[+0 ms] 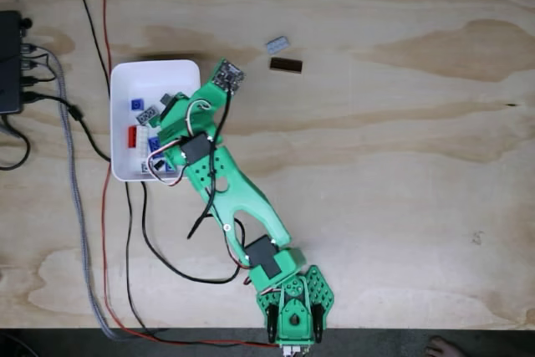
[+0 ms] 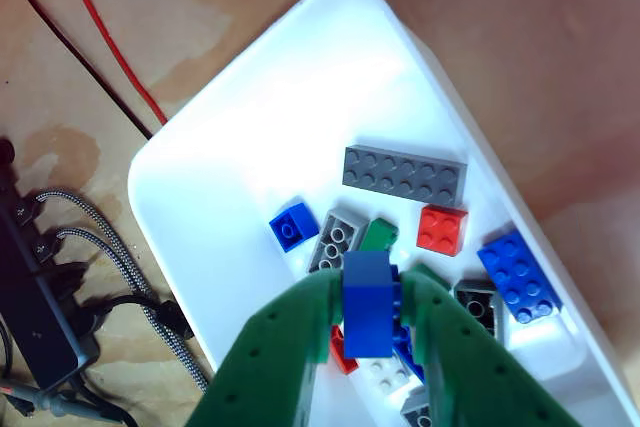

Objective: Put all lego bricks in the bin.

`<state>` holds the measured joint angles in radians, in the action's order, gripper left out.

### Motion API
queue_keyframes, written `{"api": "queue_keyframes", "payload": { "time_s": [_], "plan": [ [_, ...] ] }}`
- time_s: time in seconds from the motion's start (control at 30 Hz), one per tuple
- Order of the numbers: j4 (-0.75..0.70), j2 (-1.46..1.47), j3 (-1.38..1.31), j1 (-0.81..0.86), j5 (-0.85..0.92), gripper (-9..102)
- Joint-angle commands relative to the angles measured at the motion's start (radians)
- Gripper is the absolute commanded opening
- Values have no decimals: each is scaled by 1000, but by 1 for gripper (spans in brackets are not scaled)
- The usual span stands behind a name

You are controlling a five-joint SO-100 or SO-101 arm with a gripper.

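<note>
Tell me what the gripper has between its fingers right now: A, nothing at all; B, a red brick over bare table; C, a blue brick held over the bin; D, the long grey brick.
C: in the other view the gripper is clamped on a blue brick above the white bin.

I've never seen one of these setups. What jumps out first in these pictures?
The bright green robot arm stretches across the wooden table toward a white bin at its left in the fixed view. In the other view its gripper pinches a blue brick above the bin's colourful lego bricks.
</note>
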<state>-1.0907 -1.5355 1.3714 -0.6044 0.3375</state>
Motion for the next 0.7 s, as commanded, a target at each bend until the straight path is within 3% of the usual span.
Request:
{"api": "queue_keyframes", "payload": {
  "time_s": [0.0,0.07,0.2,0.33,0.43,0.67],
  "plan": [
    [-98,164,-215,-124,-46,14],
    [-74,158,-178,-103,-89,25],
    [-34,17,-110,-9,-126,30],
    [-18,-126,-126,305,-265,22],
    [14,-60,-75,511,-261,21],
    [44,325,-201,640,-301,20]
  ]
}}
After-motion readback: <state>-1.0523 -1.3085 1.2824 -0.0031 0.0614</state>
